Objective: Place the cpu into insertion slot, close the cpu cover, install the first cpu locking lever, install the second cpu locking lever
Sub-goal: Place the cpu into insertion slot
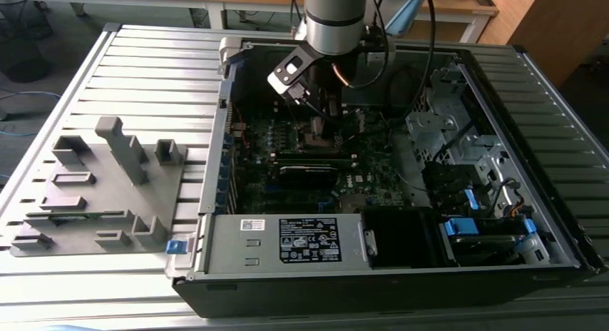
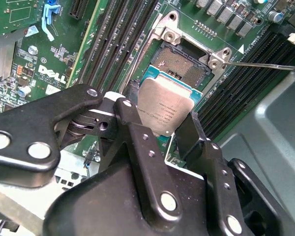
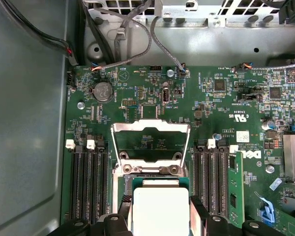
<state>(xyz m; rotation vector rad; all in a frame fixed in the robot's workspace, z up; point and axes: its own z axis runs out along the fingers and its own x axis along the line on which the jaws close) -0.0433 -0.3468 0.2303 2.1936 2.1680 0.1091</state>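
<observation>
In both wrist views my gripper (image 2: 162, 117) (image 3: 160, 212) is shut on the cpu (image 2: 163, 105) (image 3: 160, 209), a small square chip with a dull silver top. One black finger presses on each of two opposite edges. The chip hangs tilted just above the open insertion slot (image 2: 183, 63), whose contact field is bare. The cpu cover (image 3: 151, 125), a thin silvery frame, stands raised on its hinge beyond the slot. A thin metal lever rod (image 2: 265, 65) sticks out beside the socket. In the exterior view the gripper (image 1: 320, 123) reaches down into the open computer case over the motherboard (image 1: 295, 195).
Black memory slots (image 3: 88, 182) (image 3: 209, 177) flank the socket on both sides. Grey cables (image 3: 132, 44) run along the case wall. A power supply (image 1: 304, 238) and a drive cage (image 1: 457, 131) stand inside the case. A grey parts fixture (image 1: 105, 188) lies at the exterior view's left.
</observation>
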